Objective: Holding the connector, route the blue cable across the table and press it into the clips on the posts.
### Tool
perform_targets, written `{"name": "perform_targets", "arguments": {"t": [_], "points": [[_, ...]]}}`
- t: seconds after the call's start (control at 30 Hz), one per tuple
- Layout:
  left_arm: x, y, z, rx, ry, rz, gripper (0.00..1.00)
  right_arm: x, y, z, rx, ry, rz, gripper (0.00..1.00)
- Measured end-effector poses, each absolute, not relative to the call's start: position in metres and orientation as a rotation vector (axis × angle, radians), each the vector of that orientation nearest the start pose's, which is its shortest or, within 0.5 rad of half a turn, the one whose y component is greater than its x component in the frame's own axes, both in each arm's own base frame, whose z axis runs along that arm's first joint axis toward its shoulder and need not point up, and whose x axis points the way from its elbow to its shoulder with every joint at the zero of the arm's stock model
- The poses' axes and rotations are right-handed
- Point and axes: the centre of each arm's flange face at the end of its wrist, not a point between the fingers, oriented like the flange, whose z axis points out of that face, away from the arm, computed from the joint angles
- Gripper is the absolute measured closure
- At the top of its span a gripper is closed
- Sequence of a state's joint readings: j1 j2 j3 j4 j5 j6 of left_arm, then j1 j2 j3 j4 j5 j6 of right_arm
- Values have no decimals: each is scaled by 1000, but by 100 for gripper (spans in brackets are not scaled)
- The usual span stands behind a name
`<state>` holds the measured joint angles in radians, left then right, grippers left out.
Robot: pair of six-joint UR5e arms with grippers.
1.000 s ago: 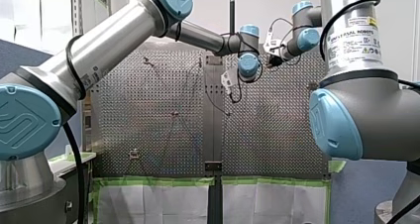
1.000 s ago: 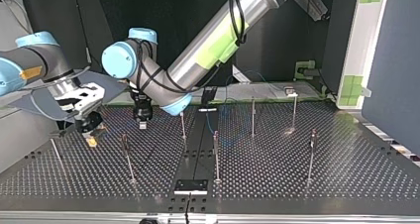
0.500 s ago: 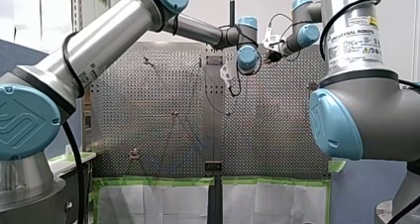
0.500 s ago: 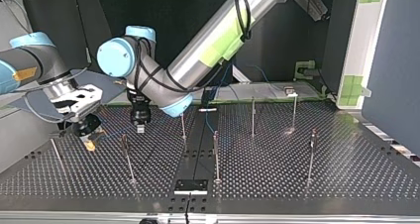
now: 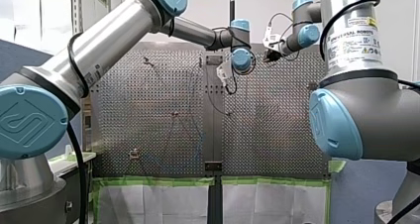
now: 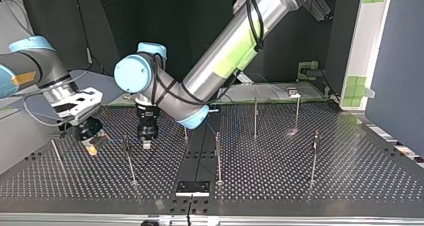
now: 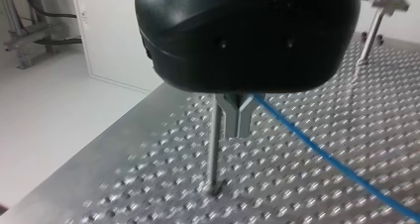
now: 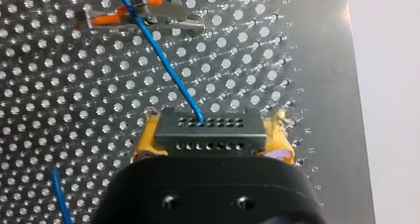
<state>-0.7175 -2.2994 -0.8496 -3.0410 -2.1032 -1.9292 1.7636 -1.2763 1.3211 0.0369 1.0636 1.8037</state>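
Down toward the post (image 6: 128, 158) swings my left pincer (image 6: 146, 145), fingers narrow just beside it, blue cable (image 7: 322, 154) trailing off their side, while my right pincer (image 8: 210, 136) clamps the connector (image 8: 208, 130), cable running straight ahead into the clip (image 8: 143, 17).

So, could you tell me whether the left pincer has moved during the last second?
Yes. In the top view my left pincer has come toward the camera and is now beside the top of the thin post, having been farther behind it.

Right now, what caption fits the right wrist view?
Right gripper holds the connector; blue cable leads ahead to a clip.
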Motion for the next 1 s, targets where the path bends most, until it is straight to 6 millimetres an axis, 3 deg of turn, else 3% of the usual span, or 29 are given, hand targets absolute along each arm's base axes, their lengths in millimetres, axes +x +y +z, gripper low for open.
{"name": "perform_targets", "arguments": {"t": [0.17, 0.5, 0.87, 0.93, 1.0], "points": [[548, -556, 383, -171, 1476, -485, 100, 293, -555, 442, -2223, 1436, -2355, 100], [575, -560, 332, -110, 1515, -517, 100, 284, -574, 431, -2219, 1477, -2343, 100], [585, -555, 331, -86, 1523, -537, 100, 273, -587, 436, -2215, 1494, -2368, 100], [584, -555, 330, -84, 1528, -536, 95, 273, -587, 435, -2216, 1494, -2367, 100], [583, -555, 330, -82, 1535, -534, 55, 273, -587, 435, -2218, 1494, -2366, 100]]}}
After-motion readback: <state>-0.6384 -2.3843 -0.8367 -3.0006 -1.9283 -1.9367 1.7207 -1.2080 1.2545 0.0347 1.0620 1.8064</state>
